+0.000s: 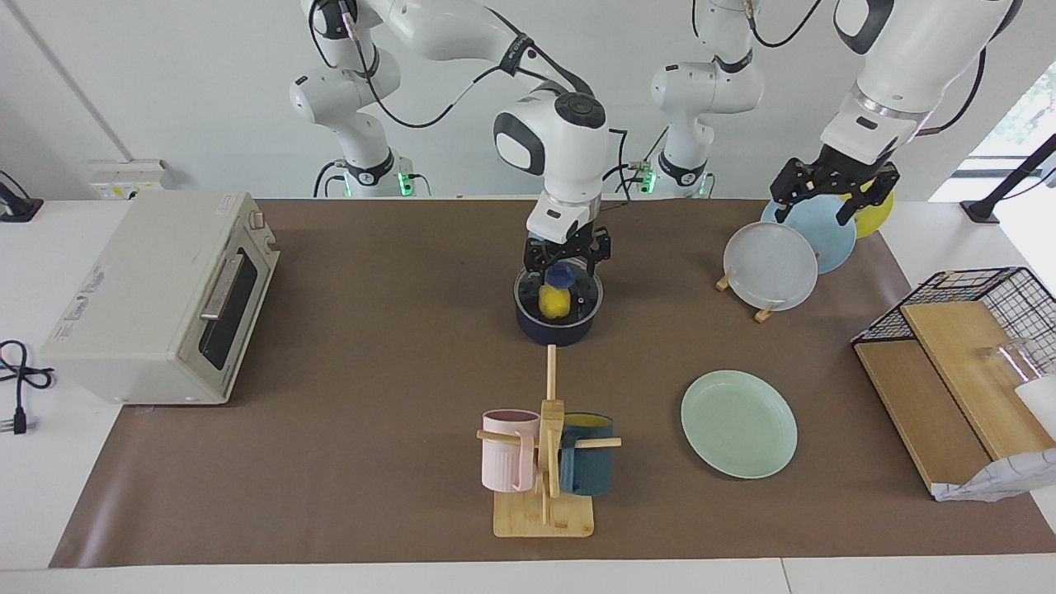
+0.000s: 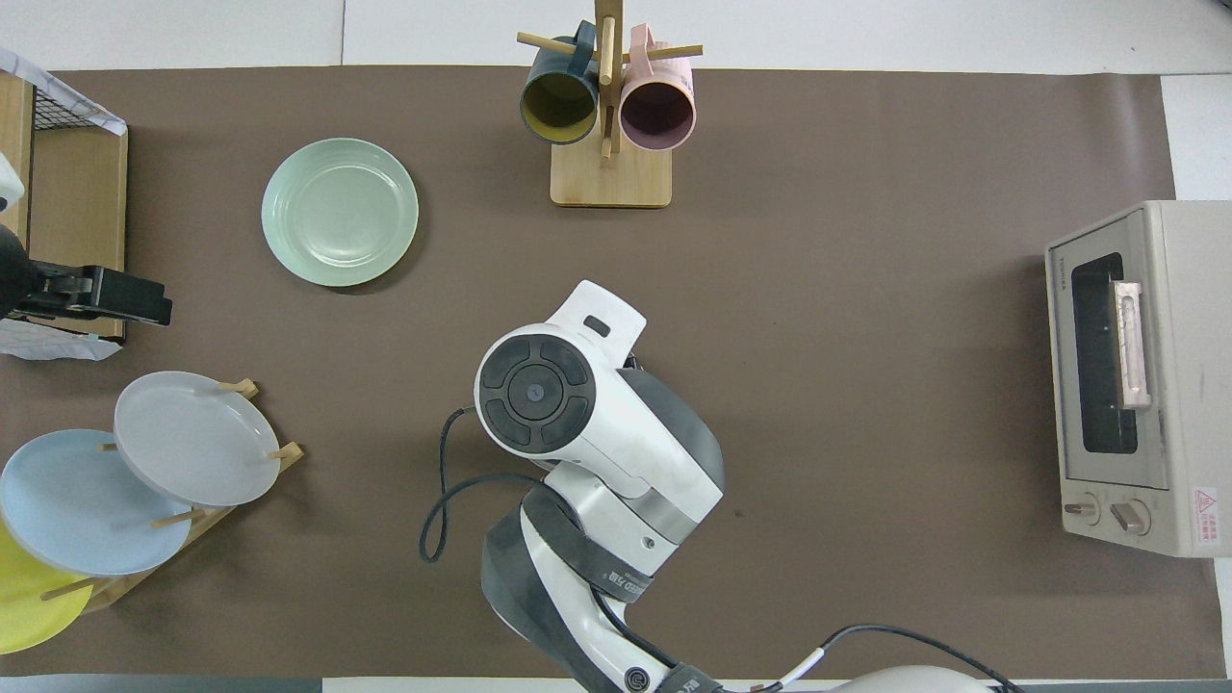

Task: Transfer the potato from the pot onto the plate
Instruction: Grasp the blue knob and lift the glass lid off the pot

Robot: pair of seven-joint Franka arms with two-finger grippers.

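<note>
Potato [image 1: 554,303] sits inside the pot [image 1: 558,325], under a see-through lid with a blue knob [image 1: 562,274] on top. The right gripper [image 1: 567,254] hangs over the pot with its fingers spread around the knob, not squeezing it yet; I cannot tell for sure if they touch it. From overhead the right arm hides the pot, so only the facing view helps.

The left gripper [image 1: 833,196] waits with its fingers spread over the plate rack [image 1: 763,312], toward the left arm's end of the table from the pot. The green plate [image 1: 739,423] lies flat, farther from the robots than the pot and toward that same end. The mug stand [image 1: 544,478] is also farther from the robots than the pot.

What could go wrong: the lid is on, so the potato cannot come out first. If the fingers close off-centre, the knob may slip and the lid may drop or push the pot.

The potato looks to stand up, long way pointing up toward the knob.
</note>
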